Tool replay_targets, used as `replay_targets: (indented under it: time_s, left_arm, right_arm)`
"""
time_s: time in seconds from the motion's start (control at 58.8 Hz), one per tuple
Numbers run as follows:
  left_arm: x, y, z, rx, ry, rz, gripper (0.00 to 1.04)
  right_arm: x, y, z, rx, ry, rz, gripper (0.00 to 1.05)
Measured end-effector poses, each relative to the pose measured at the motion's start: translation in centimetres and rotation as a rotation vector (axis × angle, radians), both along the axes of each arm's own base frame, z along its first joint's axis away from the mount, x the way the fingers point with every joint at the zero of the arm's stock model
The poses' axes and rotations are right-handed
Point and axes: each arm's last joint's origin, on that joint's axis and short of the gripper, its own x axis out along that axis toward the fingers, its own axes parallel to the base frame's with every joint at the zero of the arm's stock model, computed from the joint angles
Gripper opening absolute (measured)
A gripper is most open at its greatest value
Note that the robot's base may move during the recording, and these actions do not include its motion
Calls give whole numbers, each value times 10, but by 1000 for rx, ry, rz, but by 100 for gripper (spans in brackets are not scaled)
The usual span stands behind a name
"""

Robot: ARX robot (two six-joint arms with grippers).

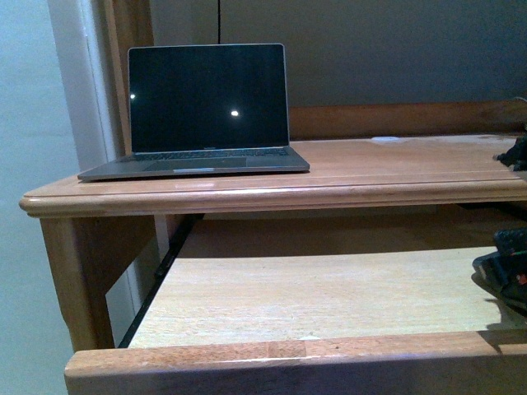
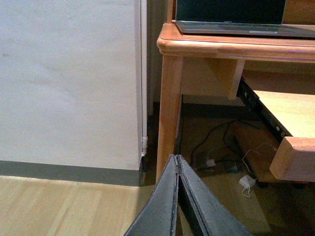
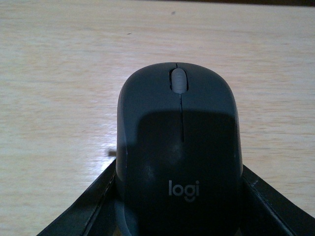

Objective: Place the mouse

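The dark grey mouse, with a grey scroll wheel and a "logi" mark, fills the right wrist view. My right gripper is shut on it, one black finger on each side. Light wood lies under it; I cannot tell whether the mouse touches it. In the front view the right gripper shows at the right edge over the desk's pull-out shelf; the mouse cannot be made out there. My left gripper is shut and empty, low beside the desk leg.
An open laptop with a dark screen stands on the left of the desk top. The shelf's raised front rail runs along its near side. Cables and a white adapter lie on the floor under the desk. A white wall stands left of it.
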Motion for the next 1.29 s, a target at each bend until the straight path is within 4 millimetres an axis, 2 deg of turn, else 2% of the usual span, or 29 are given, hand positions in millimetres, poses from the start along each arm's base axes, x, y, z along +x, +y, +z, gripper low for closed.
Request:
replay_targets:
  time_s: [0.102, 0.272, 0.357, 0.442, 0.527, 0.595, 0.714, 0.851, 0.97, 1.14, 1.242, 1.293]
  left_arm:
    - [0, 0, 0, 0, 0, 0, 24]
    - [0, 0, 0, 0, 0, 0, 48]
    - [0, 0, 0, 0, 0, 0, 64]
    - [0, 0, 0, 0, 0, 0, 76]
    - [0, 0, 0, 0, 0, 0, 90]
    - [0, 0, 0, 2, 0, 0, 99]
    - [0, 0, 0, 2, 0, 0, 97]
    - [0, 0, 0, 2, 0, 0, 97]
    - [0, 0, 0, 2, 0, 0, 97]
    - [0, 0, 0, 2, 0, 0, 97]
    - [0, 0, 0, 2, 0, 0, 97]
    - [0, 0, 0, 2, 0, 0, 97]
  right_arm:
    - [-2, -1, 19, 3, -36, -4, 56]
    - [5, 14, 76, 25, -148, 6, 56]
    - [26, 35, 111, 38, -204, 7, 56]
    - [48, 52, 128, 37, -238, -10, 56]
    - [73, 69, 137, 9, -257, -39, 56]
    - [96, 83, 139, -6, -278, -70, 56]
    - [130, 104, 134, -29, -296, -103, 56]
    - [164, 119, 117, -70, -302, -148, 56]
    - [183, 119, 99, -111, -288, -198, 56]
    - [203, 107, 71, -148, -246, -243, 56]
    - [208, 102, 68, -124, -253, -227, 56]
    - [210, 102, 65, -122, -263, -218, 63]
